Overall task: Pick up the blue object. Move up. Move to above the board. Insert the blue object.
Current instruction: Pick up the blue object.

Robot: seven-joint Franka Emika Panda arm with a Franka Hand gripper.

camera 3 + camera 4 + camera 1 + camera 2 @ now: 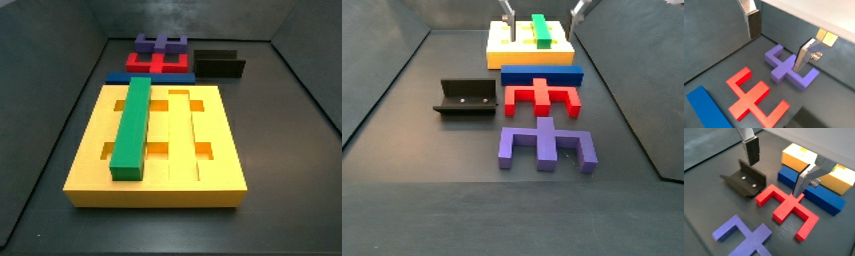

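Observation:
The blue object is a long dark-blue bar [540, 75] lying flat on the floor against the short end of the yellow board [500, 45]. It also shows in a side view [151, 77] and in both wrist views [814, 193] [707, 107]. A green bar [131, 125] lies in one of the board's long grooves. My gripper [775, 178] is open and empty, high above the floor over the blue bar and the red piece [787, 205]. Its two fingers [508, 10] show at the upper edge of a side view. It touches nothing.
A red notched piece [540, 97] lies next to the blue bar on the side away from the board. A purple-blue notched block [543, 143] lies beyond it. The dark fixture [465, 97] stands beside the red piece. Grey walls enclose the floor.

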